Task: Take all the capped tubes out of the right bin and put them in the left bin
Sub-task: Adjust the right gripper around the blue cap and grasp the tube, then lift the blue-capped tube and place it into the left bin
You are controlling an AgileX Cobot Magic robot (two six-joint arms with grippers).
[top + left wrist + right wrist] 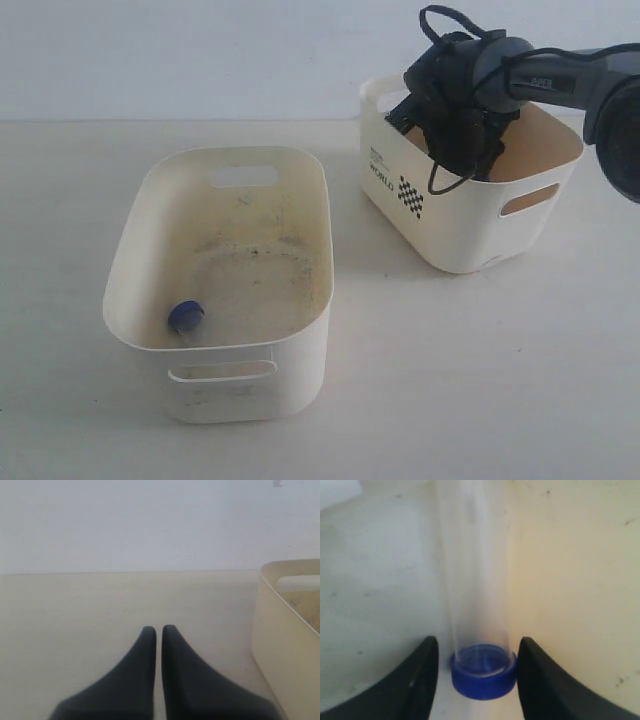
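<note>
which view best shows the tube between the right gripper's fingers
Right wrist view: the blue-capped tube fills it, cap between fingers of the right gripper. Exterior hides it inside the right bin; left wrist misses it.

The setting reads as a robotics lab bench, not a home or a shop. A plain white wall (200, 50) backs a pale, matte tabletop (450, 400). A grey-and-black robot arm (560, 85) trailing loose cables reaches down into a smaller cream plastic bin (470, 240). Between the fingertips of its right gripper (478, 642) sits a clear tube with a blue cap (484, 677), the kind used as sample ware. Well apart from that gripper, a wider cream plastic bin (135, 250) with a grimy, speckled floor holds another blue-capped tube (186, 316). Ahead of the left gripper (159, 628), the same pale surface runs to the same blank wall.
</note>
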